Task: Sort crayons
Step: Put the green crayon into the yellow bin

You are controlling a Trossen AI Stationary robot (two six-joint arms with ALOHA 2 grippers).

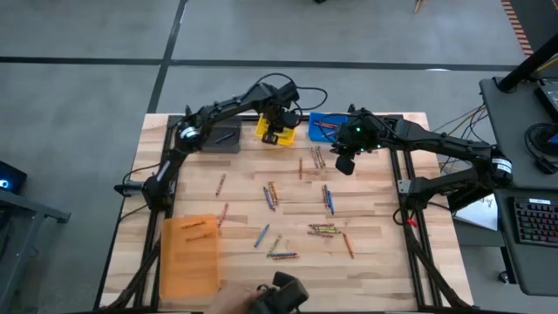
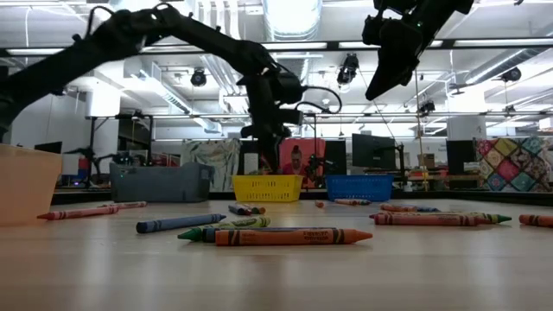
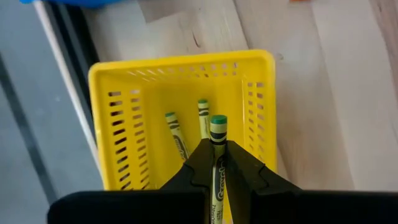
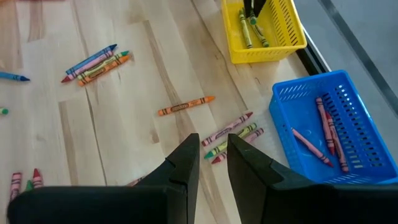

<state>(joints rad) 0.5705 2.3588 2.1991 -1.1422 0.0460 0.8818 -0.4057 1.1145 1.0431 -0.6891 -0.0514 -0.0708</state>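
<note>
Held crayon's (image 3: 217,163) lower end perhaps hidden by end effector (image 3: 217,149)

You are looking at a pale wood table (image 1: 375,262) of planks with visible grain and a smooth, faintly sheeny finish. On it, the yellow bin (image 3: 124,99) and the blue bin (image 4: 348,106) beside it are glossy slotted plastic. The crayons (image 2: 294,236) are waxy sticks in matt paper wrappers. The left gripper's (image 3: 216,163) fingers (image 3: 245,171) look matt black.

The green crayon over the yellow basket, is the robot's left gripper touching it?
Touching. In the left wrist view the left gripper is shut on the green crayon, its fingers pressed against both sides, above the yellow basket.
</note>
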